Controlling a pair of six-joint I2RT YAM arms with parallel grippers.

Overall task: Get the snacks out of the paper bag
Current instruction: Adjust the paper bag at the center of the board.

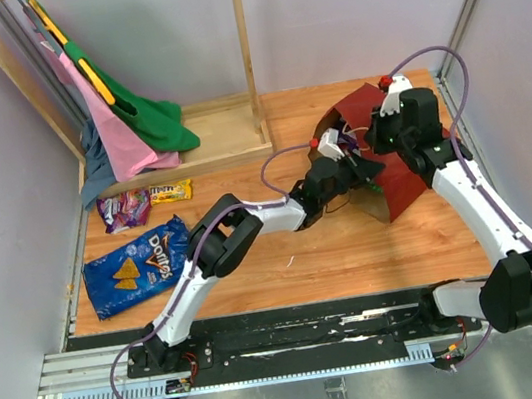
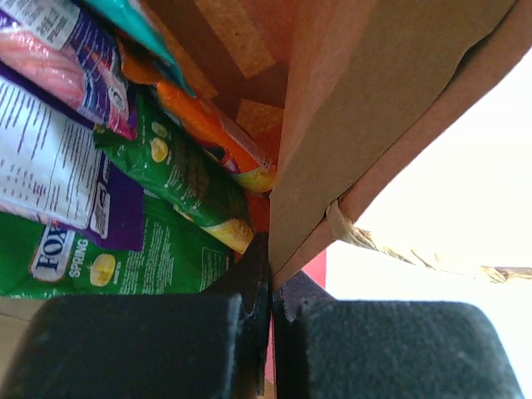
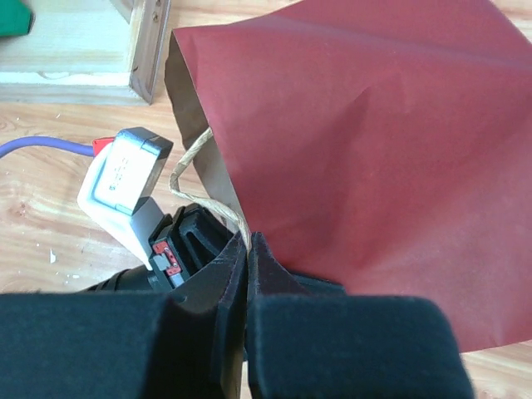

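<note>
The dark red paper bag [image 1: 405, 182] lies tipped on the table, mouth toward the left. My left gripper [image 1: 351, 174] is at the mouth, shut on the edge of the bag's brown inner wall [image 2: 366, 108]. Inside are green packets [image 2: 179, 170], a purple packet [image 2: 50, 166] and an orange packet [image 2: 216, 133]. My right gripper [image 3: 248, 241] is shut on the bag's string handle [image 3: 195, 158] at the rim of the red bag [image 3: 374, 150]. On the table to the left lie the blue Doritos bag [image 1: 138, 265], a purple packet [image 1: 124, 210] and a yellow packet [image 1: 172, 191].
A wooden rack [image 1: 225, 135] with pink and green garments [image 1: 127, 120] stands at the back left. The left arm's wrist camera [image 3: 125, 179] sits close beside the right gripper. Purple cables loop over both arms.
</note>
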